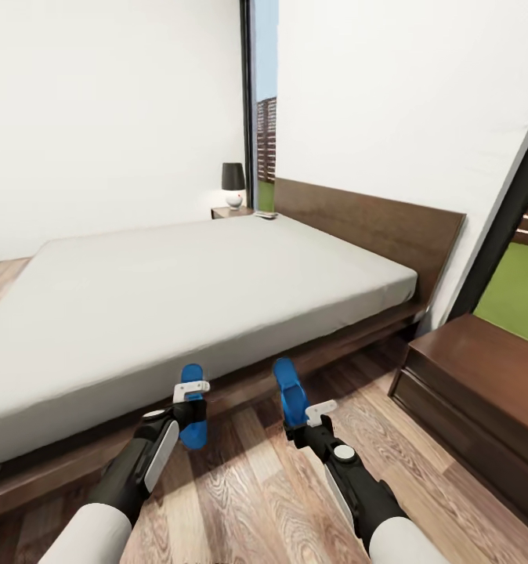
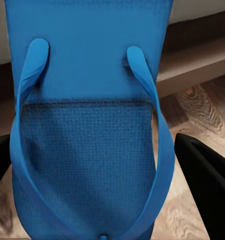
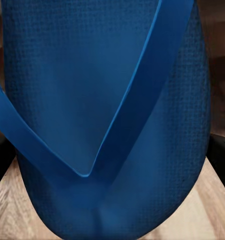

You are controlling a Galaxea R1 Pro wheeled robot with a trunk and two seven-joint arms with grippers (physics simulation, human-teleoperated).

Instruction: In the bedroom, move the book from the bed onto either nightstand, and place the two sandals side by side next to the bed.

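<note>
Both blue sandals are held off the wood floor beside the bed (image 1: 178, 290), whose grey mattress sits in a dark wood frame. My left gripper (image 1: 192, 398) is shut on the left sandal (image 1: 191, 374) (image 2: 87, 150); a black finger (image 2: 205, 175) presses its edge. My right gripper (image 1: 317, 413) is shut on the right sandal (image 1: 289, 388) (image 3: 107, 100), which points toward the bed frame. A far nightstand (image 1: 226, 211) stands past the bed's far corner. A small thin object (image 1: 265, 215) lies there, too small to identify as the book.
A second dark-brown nightstand (image 1: 483, 376) stands close at the right, beside the headboard (image 1: 374, 227). A dark-shaded lamp (image 1: 233, 184) sits on the far nightstand. A tall window (image 1: 264, 117) is behind it. Wood-plank floor (image 1: 248, 493) lies between my arms.
</note>
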